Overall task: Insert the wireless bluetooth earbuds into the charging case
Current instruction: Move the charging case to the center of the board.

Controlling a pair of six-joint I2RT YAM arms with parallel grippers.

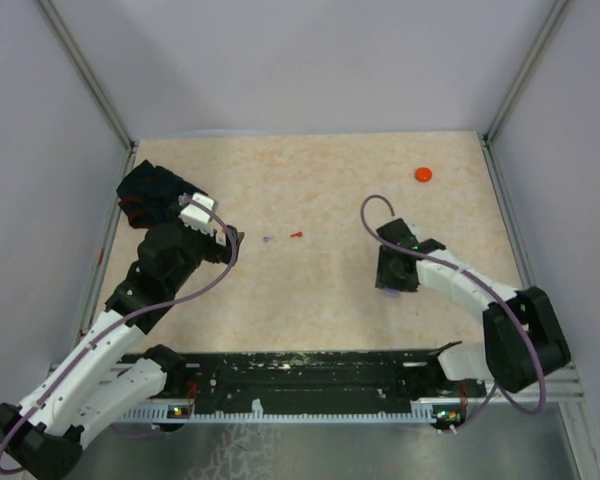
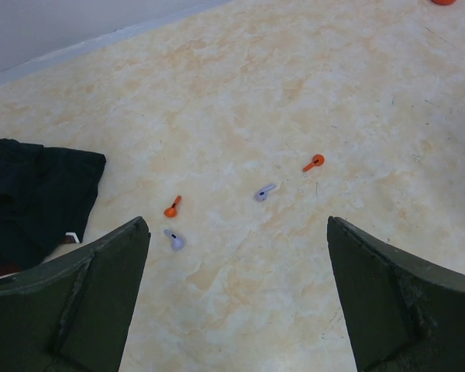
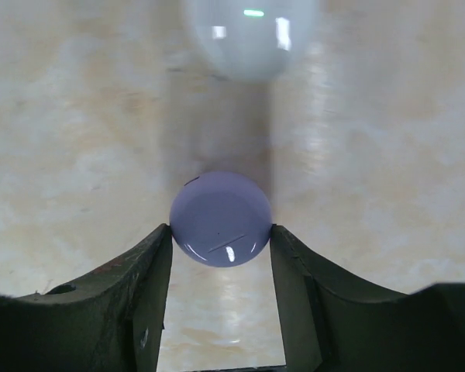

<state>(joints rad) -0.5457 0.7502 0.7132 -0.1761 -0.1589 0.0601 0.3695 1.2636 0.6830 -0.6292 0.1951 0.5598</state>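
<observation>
Several earbuds lie loose on the table in the left wrist view: a red one (image 2: 173, 208), a pale purple one (image 2: 174, 239), another purple one (image 2: 264, 192) and another red one (image 2: 314, 163). My left gripper (image 2: 238, 232) hangs open just short of them, with nothing between its fingers. From above, a red earbud (image 1: 296, 235) and a purple earbud (image 1: 268, 239) show to the right of the left gripper (image 1: 228, 240). My right gripper (image 3: 221, 232) is shut on a round pale purple charging case (image 3: 220, 218), pinched at its sides on the table. From above, the right gripper (image 1: 393, 275) hides most of the case.
A white glossy round case (image 3: 252, 35) lies just beyond the purple one. A red disc (image 1: 423, 174) sits at the far right of the table. A black cloth (image 1: 150, 190) lies at the far left corner, also in the left wrist view (image 2: 31, 194). Walls enclose three sides.
</observation>
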